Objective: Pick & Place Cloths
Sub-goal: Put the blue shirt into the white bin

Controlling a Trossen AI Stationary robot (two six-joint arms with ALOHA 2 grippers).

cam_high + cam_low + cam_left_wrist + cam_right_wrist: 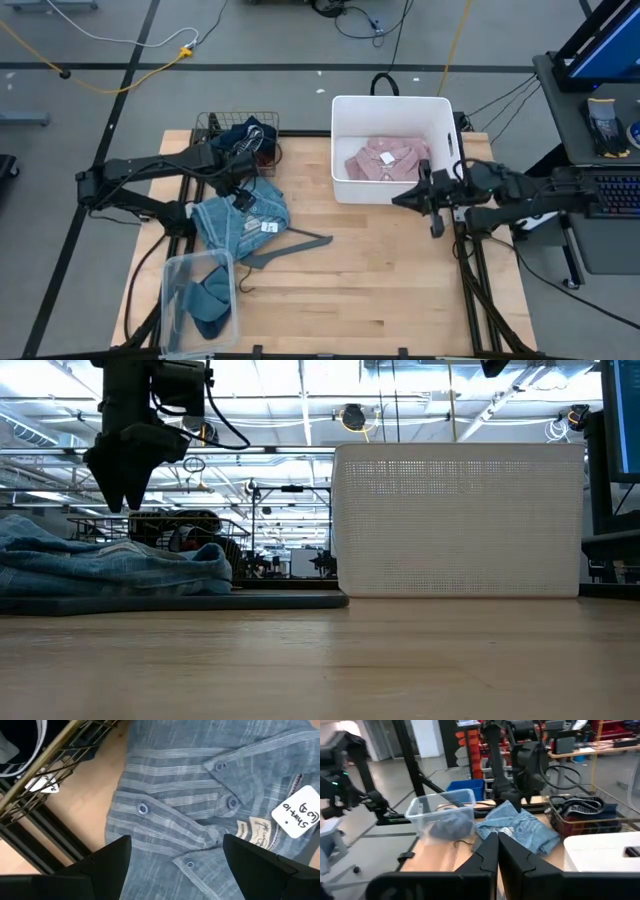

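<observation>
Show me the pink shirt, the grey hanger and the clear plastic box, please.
pink shirt (385, 160), high view, its folded middle.
grey hanger (300, 243), high view, its angled arm.
clear plastic box (170, 290), high view, its left wall.

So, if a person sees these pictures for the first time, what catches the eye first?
Probably the white bin at the table's far edge, holding a pink checked shirt. Next, the left gripper, open above the light blue denim shirt, beside a grey hanger.

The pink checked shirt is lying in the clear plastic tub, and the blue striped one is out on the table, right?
Not quite. The high view shows the pink checked shirt lying in the white basket, not the clear plastic tub. The blue striped shirt is indeed out on the table.
</observation>
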